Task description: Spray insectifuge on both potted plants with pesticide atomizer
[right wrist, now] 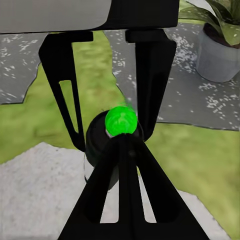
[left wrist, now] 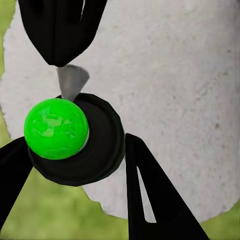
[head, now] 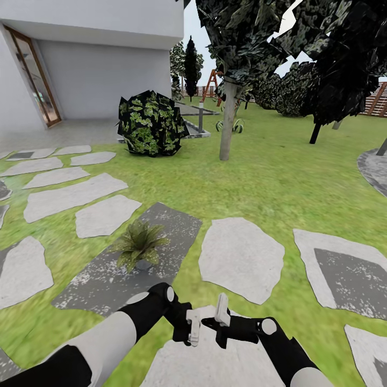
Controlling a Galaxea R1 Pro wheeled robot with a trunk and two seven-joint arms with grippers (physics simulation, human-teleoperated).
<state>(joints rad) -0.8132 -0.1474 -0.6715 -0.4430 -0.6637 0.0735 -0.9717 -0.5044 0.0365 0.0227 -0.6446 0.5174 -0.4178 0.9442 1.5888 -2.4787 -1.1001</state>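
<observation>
The left pincer (left wrist: 75,142) is gripping the pesticide atomizer (left wrist: 102,150), a black bottle with a green top, over a pale stepping stone (left wrist: 175,75). The right pincer (right wrist: 125,142) has its fingers spread around the bottle by the green top. The nearest potted plant (head: 138,244) is sitting just ahead on a darker slab (head: 166,226). To spray well, aim at the leaves and keep the grip firm.

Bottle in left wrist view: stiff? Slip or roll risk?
Probably stiff: the bottle keeps a clean round outline inside the left pincer. Its smooth round body could twist in that two-finger hold, and it would likely roll if dropped sideways on the stone slab.
</observation>
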